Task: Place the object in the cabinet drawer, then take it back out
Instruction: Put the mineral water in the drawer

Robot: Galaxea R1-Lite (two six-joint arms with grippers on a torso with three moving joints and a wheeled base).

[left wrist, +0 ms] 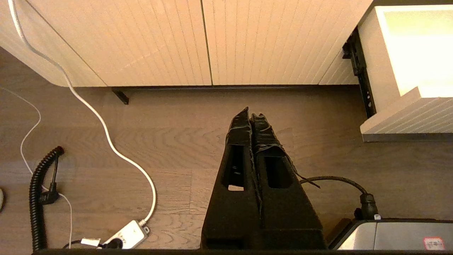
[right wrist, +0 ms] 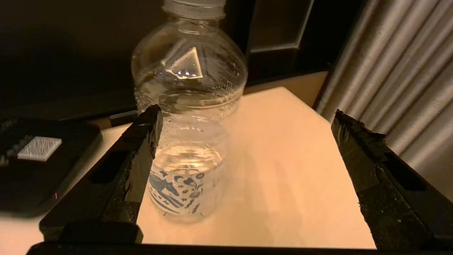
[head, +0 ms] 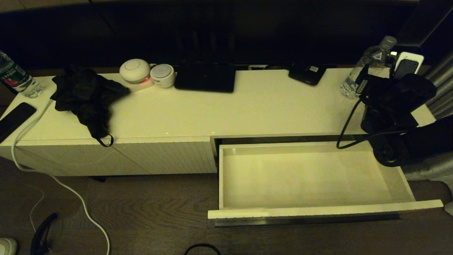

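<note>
The clear water bottle (head: 368,65) with a grey cap stands upright on the cabinet top (head: 247,106) at its far right end. In the right wrist view the bottle (right wrist: 187,120) sits just beyond one finger, off to one side of the wide gap. My right gripper (right wrist: 244,124) is open and holds nothing. In the head view the right arm (head: 393,102) hovers just in front of the bottle. The cabinet drawer (head: 304,177) is pulled fully out, its pale interior bare. My left gripper (left wrist: 252,117) is shut and hangs low above the wooden floor, left of the drawer (left wrist: 407,117).
On the cabinet top lie a black cloth (head: 85,94), two round white devices (head: 147,72), a dark flat box (head: 205,77), a black pouch (head: 307,73) and a phone (head: 14,118). A green-and-red-labelled bottle (head: 16,78) stands far left. White cable (head: 53,177) trails over the floor.
</note>
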